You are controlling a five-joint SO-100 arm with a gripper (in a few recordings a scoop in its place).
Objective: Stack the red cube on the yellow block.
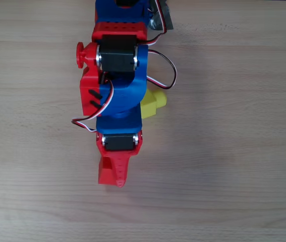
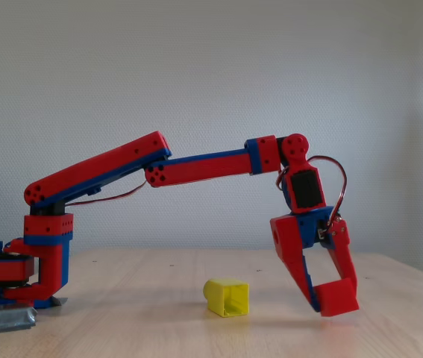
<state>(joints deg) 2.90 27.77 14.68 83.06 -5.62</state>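
The yellow block lies on its side on the wooden table, with its hollow end facing the fixed camera. In the overhead view the yellow block pokes out from under the right side of the arm. My gripper points down to the right of the block in the fixed view. It is shut on the red cube, which hangs tilted just above the table. Seen from overhead, the gripper sits below the block, and the red fingers hide only part of the cube.
The arm's base stands at the far left of the fixed view, fixed down with grey tape. Bare wooden table stretches around the block and gripper. A servo cable loops out beside the wrist.
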